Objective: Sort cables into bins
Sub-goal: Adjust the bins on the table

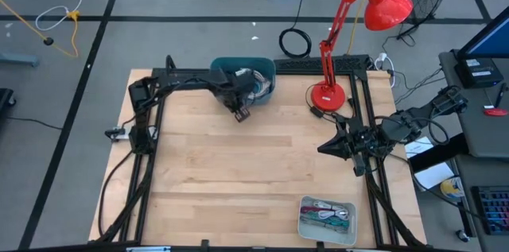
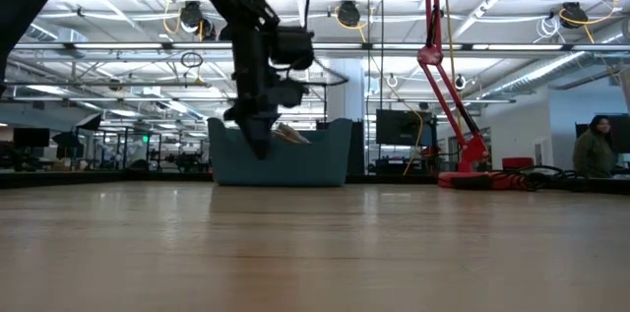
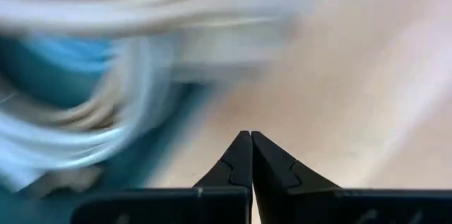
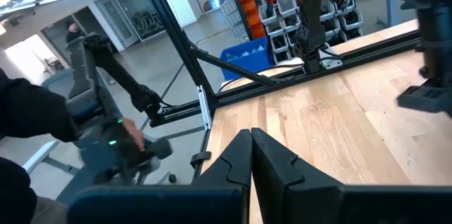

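Our left gripper point(image 1: 241, 114) is hanging closed and empty beside the teal bin point(image 1: 266, 67).
Our right gripper point(image 1: 324, 149) is waiting closed over the counter point(image 1: 231, 172), holding nothing.

My counter point(image 1: 238, 164) is a pale wooden slab of butcher-block planks, framed on three sides by black rails. Along its far edge sits the dark teal bin point(image 1: 266, 67), with light coils of cable point(image 1: 261, 82) showing inside it. To the right of that bin stands the red lamp point(image 1: 328, 95) on its round base — the arm leaning up and away over the far edge. At the near edge, towards the right corner, rests the pale grey tray point(image 1: 305, 222), holding short cable pieces point(image 1: 328, 214) in maroon, teal and grey. The broad middle of the wood lies bare between these three — grain running left to right
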Controlling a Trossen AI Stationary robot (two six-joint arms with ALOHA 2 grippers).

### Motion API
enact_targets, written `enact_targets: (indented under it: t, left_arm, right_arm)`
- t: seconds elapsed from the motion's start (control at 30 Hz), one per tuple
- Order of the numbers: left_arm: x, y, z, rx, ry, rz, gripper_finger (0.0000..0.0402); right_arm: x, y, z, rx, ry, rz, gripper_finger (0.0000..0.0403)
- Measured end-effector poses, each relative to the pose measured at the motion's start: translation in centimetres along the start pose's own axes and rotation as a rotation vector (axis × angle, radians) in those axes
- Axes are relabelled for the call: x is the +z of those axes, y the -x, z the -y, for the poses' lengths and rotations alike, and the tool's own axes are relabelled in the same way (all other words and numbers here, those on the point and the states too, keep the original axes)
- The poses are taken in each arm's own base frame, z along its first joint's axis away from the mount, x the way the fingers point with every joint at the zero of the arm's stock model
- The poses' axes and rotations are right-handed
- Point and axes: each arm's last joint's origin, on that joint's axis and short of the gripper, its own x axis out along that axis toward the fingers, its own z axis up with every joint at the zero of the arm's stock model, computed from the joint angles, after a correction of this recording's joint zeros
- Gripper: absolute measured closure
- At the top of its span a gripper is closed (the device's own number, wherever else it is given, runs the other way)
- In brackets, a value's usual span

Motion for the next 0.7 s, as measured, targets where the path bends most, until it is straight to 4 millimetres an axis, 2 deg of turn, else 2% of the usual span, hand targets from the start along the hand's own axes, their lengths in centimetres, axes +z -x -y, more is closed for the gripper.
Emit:
enact_targets:
  t: [0.23, 0.33, 0.43, 0.53, 0.7]
  left_arm:
    - [-1.3, 2.5, 6.5, -0.197, -0.162, 0.089, 0.0401]
    - [-1.7, 3.5, 10.0, -0.317, -0.192, 0.172, 0.0401]
    - [-2.3, 4.0, 13.3, -0.429, -0.205, 0.215, 0.0401]
    - [-3.1, 4.5, 15.9, -0.492, -0.206, 0.255, 0.0401]
    - [-4.2, 4.9, 18.5, -0.535, -0.21, 0.288, 0.0401]
  right_arm:
    - [-0.1, -0.1, 0.0, -0.002, 0.001, -0.004, 0.0403]
    - [-1.0, -0.4, 0.4, -0.018, -0.016, -0.032, 0.0403]
    - [-3.1, -1.0, 1.3, -0.053, -0.076, -0.093, 0.0403]
    - [-6.4, -1.5, 2.6, -0.103, -0.153, -0.179, 0.0403]
    - [-12.1, -1.7, 5.2, -0.209, -0.283, -0.304, 0.0403]
